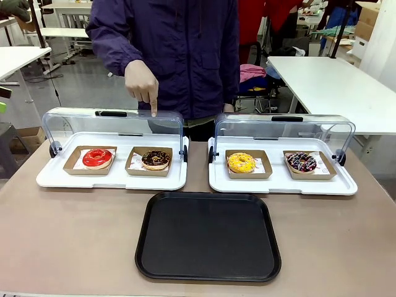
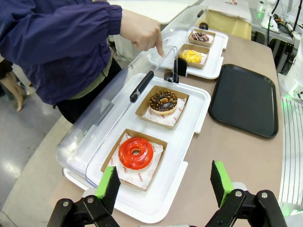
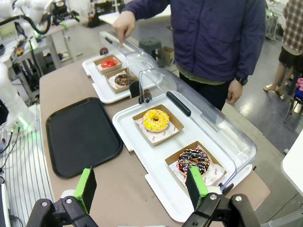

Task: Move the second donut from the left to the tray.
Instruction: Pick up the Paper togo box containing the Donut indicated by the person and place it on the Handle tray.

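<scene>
Below the person's pointing hand [image 1: 142, 83] sits the chocolate donut [image 1: 156, 158]; my left end effector [image 2: 165, 172], released, should pinch its cardboard holder [image 1: 133, 167] and lift level.

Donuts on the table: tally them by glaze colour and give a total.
Red-glazed ring donut: 1
Dark chocolate ring donut with tan crumbs: 1
Yellow-glazed ring donut: 1
Dark ring donut with pink and white sprinkles: 1
Total: 4
</scene>
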Controlling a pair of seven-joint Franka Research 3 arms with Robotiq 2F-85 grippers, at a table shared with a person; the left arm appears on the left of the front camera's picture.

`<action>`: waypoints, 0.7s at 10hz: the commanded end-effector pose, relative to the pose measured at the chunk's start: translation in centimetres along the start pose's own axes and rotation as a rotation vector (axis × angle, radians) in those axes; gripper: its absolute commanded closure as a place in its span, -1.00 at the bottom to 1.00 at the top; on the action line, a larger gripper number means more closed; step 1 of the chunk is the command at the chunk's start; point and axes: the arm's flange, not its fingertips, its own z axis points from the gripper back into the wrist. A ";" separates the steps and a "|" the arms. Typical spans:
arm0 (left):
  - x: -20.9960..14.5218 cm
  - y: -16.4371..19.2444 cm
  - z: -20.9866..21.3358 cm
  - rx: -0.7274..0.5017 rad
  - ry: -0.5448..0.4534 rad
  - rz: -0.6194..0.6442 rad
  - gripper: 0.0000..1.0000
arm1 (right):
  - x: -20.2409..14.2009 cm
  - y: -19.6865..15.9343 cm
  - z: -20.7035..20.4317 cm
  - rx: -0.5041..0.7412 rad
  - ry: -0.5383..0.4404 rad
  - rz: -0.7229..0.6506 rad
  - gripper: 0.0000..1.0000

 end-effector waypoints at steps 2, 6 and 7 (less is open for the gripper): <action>0.2 -0.1 0.0 -0.008 -0.006 -0.008 -1.00 | 0.1 -0.2 -0.2 -0.001 -0.024 0.022 -1.00; 0.0 0.0 0.0 0.000 0.000 0.000 -1.00 | 0.1 -0.2 -0.2 -0.001 -0.024 0.022 -1.00; 2.0 -0.1 -0.5 -0.015 0.031 -0.037 -1.00 | 0.1 -0.2 -0.2 -0.001 -0.024 0.022 -1.00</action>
